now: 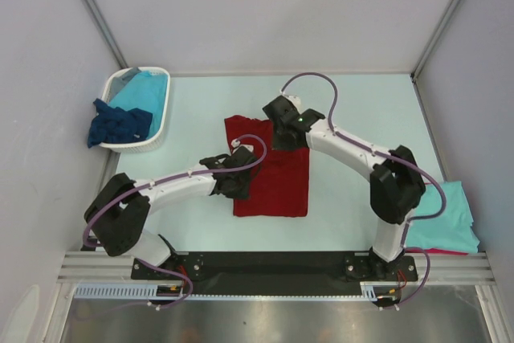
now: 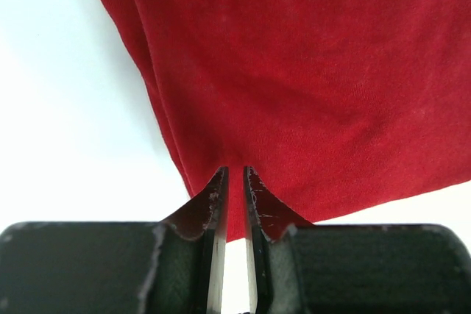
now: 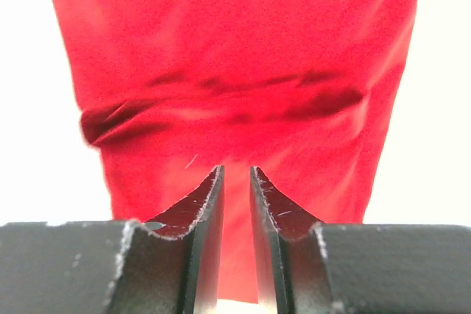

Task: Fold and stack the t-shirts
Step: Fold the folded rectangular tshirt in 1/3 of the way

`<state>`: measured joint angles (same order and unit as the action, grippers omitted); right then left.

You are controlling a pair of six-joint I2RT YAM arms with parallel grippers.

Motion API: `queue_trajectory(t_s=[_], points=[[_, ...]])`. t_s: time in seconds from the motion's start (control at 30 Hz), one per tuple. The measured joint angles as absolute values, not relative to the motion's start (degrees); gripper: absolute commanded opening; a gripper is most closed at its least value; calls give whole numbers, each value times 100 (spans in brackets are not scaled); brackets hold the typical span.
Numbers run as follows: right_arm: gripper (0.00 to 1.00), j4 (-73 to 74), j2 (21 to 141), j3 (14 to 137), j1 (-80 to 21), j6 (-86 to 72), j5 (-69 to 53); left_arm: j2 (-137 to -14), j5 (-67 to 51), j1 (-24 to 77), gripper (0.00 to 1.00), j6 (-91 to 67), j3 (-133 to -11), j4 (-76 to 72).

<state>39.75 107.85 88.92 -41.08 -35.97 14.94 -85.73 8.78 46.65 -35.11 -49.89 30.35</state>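
Top external view: the dark red cloth t-shirt (image 1: 277,186) lies as a long strip in the middle of the pale bench (image 1: 337,198), with both arms over it. The left pincer (image 2: 235,174) is closed to a thin slit and is empty, just above a corner of the cloth. The right pincer (image 3: 235,170) is a little wider open, with red cloth between its fingers at the far end. For a clean fold, I'd say lift both together, hold the edge taut, and land it square on the opposite edge.

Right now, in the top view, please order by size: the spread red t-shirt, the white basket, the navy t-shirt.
1. spread red t-shirt, though the arms cover part of it
2. white basket
3. navy t-shirt, draped over the basket's rim
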Motion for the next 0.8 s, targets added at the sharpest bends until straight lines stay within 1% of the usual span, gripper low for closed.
queue_trajectory(t_s=[0.03,0.13,0.23,0.27,0.37,0.5,0.8], points=[[25,3972,10597,8827,-4204,-3629,1503,-8573,878,4665,18,-3511,-4989,3026],[21,4005,10108,8643,-4532,-3754,1503,-8573,880,4665,18,-3511,-4989,3004],[14,4005,9918,8414,-4807,-3859,1487,-8573,895,4665,19,-3509,-4991,3006],[8,3970,9909,8287,-4860,-3898,1468,-8573,913,4663,19,-3505,-4995,3009],[0,3913,9909,7736,-4890,-3997,1433,-8635,947,4604,19,-3494,-5164,3072],[0,3920,9915,7188,-4823,-4093,1422,-8890,1004,4388,19,-3435,-5660,3109],[0,3699,9915,6759,-4676,-4095,1400,-9601,1031,3975,19,-3271,-6726,3076]])
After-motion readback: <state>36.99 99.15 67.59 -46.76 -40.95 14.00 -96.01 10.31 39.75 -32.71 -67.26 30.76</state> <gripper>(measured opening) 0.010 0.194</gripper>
